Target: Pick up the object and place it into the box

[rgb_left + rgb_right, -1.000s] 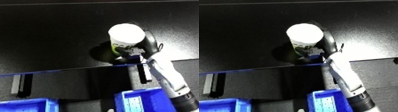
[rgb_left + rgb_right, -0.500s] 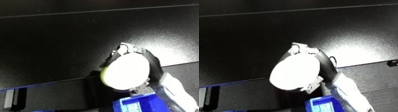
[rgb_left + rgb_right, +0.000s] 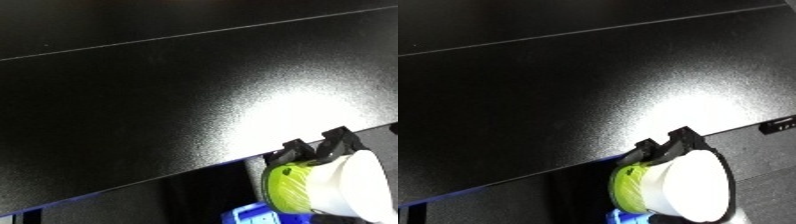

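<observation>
The black table now fills most of both views, since the head has tipped higher than half a second ago. The yellow-green container with a white lid, then over the tabletop, now hangs past the near edge. The right hand wraps it, fingers curled over its top. Below the fingers a blue bin corner shows. Release looks close. The left hand is unseen.

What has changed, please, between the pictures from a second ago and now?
The right hand has lifted the yellow-green and white container off the black table and carried it past the near edge, above a blue bin. The camera has tilted too. The hand stays curled round the container; the left hand stays unseen.
</observation>
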Robot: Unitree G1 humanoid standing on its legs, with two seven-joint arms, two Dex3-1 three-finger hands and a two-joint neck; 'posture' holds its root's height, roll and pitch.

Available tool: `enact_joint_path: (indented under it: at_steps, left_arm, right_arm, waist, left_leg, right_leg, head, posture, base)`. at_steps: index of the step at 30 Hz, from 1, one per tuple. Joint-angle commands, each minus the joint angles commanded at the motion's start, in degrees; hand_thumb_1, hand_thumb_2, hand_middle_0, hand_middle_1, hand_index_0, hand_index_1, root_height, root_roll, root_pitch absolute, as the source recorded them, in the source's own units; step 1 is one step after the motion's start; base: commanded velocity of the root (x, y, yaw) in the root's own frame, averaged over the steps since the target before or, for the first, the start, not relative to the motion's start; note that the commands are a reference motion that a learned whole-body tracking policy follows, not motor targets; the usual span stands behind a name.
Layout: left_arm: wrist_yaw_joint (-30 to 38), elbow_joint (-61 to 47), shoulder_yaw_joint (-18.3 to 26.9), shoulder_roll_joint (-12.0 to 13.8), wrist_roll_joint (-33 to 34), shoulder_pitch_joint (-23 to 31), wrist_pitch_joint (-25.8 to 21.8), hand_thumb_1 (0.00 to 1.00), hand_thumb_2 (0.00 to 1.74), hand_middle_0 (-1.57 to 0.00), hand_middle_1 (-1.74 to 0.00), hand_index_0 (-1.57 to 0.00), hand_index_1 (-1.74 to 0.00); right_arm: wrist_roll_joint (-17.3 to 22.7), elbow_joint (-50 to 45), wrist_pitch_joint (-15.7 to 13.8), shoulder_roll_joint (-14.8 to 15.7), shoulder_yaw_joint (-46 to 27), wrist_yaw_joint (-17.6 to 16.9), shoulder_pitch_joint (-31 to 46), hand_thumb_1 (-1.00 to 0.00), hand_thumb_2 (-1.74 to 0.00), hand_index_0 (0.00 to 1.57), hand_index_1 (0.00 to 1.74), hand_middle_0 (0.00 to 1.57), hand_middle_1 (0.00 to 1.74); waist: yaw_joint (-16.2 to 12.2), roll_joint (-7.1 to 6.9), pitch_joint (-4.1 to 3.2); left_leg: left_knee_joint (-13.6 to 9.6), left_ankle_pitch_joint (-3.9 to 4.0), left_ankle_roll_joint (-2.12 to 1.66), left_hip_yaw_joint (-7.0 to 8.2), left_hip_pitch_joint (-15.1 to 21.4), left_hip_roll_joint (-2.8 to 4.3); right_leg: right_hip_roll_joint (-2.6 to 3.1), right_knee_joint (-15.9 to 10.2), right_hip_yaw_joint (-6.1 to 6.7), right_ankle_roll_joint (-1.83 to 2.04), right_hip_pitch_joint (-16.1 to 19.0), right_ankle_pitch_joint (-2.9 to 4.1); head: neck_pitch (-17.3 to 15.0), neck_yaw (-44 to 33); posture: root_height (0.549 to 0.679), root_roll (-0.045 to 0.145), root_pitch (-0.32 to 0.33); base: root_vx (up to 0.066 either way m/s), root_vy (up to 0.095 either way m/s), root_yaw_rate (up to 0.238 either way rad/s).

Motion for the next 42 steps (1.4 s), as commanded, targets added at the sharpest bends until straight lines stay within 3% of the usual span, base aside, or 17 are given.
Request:
enact_joint_path:
  at_steps: [6, 11, 18, 25, 30, 35, 42]
  left_arm:
    - [0.6, -0.4, -0.1, -0.4, -2.2, 0.1, -1.0, 0.0, 0.0, 0.0, 0.0, 0.0, 0.0]
    - [0.7, -0.3, -0.3, -0.4, -3.2, -1.4, -0.3, 0.0, 0.0, 0.0, 0.0, 0.0, 0.0]
    - [0.5, -0.7, -1.5, -0.4, -3.8, -2.4, 0.6, 0.0, 0.0, 0.0, 0.0, 0.0, 0.0]
    - [0.6, -0.1, -2.2, -0.6, -3.0, -3.8, 1.6, 0.0, 0.0, 0.0, 0.0, 0.0, 0.0]
    - [0.6, 1.0, -3.0, -0.7, -2.0, -4.8, 2.0, 0.0, 0.0, 0.0, 0.0, 0.0, 0.0]
    - [0.5, 1.8, -3.5, -0.6, -1.6, -5.6, 2.4, 0.0, 0.0, 0.0, 0.0, 0.0, 0.0]
    - [0.2, 2.5, -3.5, -0.2, -1.2, -6.0, 3.0, 0.0, 0.0, 0.0, 0.0, 0.0, 0.0]
  right_arm:
    - [0.2, 15.6, -8.6, 4.3, -2.8, -4.0, 5.6, -0.85, -1.48, 1.33, 1.48, 1.33, 1.48]
    - [-4.0, 26.4, -10.0, 5.0, -0.9, -7.0, 6.7, -0.85, -1.48, 1.33, 1.48, 1.33, 1.48]
    - [-12.1, 40.6, -7.3, 1.7, 4.5, -10.8, 2.6, -0.85, -1.48, 1.33, 1.48, 1.33, 1.48]
    - [-12.7, 53.3, -0.5, 1.1, 6.5, -9.1, -0.7, -0.85, -1.48, 1.33, 1.48, 1.33, 1.48]
    - [-11.1, 60.9, 5.2, 1.0, 6.2, -9.9, -3.3, -0.85, -1.48, 1.33, 1.48, 1.33, 1.48]
    - [-12.5, 66.2, 7.8, 0.0, 5.5, -10.9, -6.3, -0.6, -1.04, 0.94, 1.04, 0.94, 1.04]
    - [-15.9, 70.4, 7.3, -1.6, 4.3, -13.2, -7.4, -0.25, -0.44, 0.39, 0.44, 0.39, 0.44]
  waist:
    - [-1.3, -0.02, 0.59]
    - [-1.5, 0.56, 1.33]
    - [-0.5, 1.6, 2.01]
    - [0.8, 2.48, 1.56]
    - [2.0, 3.02, 1.0]
    - [2.8, 3.46, 0.37]
    - [3.1, 3.7, -0.12]
  left_leg:
    - [-0.5, 0.52, 0.58, 0.25, 0.1, -0.19]
    - [-1.5, 0.99, 0.82, 0.38, 0.5, -0.89]
    - [-1.9, 1.25, 0.84, 0.33, 0.8, -1.89]
    - [-1.5, 0.33, 1.35, 0.47, 0.8, -2.41]
    - [-0.9, -0.33, 1.72, 0.39, 0.8, -2.81]
    - [-0.8, -1.09, 2.11, 0.37, 1.0, -3.21]
    - [0.2, -1.44, 2.28, 0.4, 0.3, -3.55]
  right_leg:
    - [0.73, -0.5, 0.06, -0.25, 0.0, 0.29]
    - [1.33, -1.6, 0.21, -0.71, 0.4, 0.28]
    - [1.76, -2.0, 0.22, -1.49, 1.0, -0.03]
    - [1.62, -1.6, 0.01, -1.76, 1.1, -0.24]
    - [1.48, -1.2, -0.12, -2.0, 1.3, -0.38]
    - [1.57, -0.8, -0.12, -2.2, 1.4, -0.52]
    - [1.85, -0.1, -0.1, -2.47, 0.9, -0.62]
  head:
    - [-2.5, 0.3]
    - [-7.3, 4.8]
    - [-13.8, 13.5]
    - [-19.8, 20.1]
    - [-21.4, 22.5]
    - [-22.2, 25.3]
    - [-22.0, 26.3]
  posture:
    - [0.619, 0.077, -0.006]
    - [0.621, 0.077, -0.006]
    - [0.621, 0.076, -0.011]
    - [0.62, 0.075, -0.015]
    - [0.619, 0.073, -0.021]
    - [0.618, 0.071, -0.024]
    - [0.616, 0.07, -0.025]
  base:
    - [-0.033, 0.028, -0.099]
    - [-0.028, 0.035, -0.035]
    - [-0.004, 0.024, 0.008]
    - [0.006, 0.013, 0.042]
    - [0.019, -0.009, 0.053]
    - [0.016, -0.008, 0.04]
    - [0.008, -0.009, 0.014]
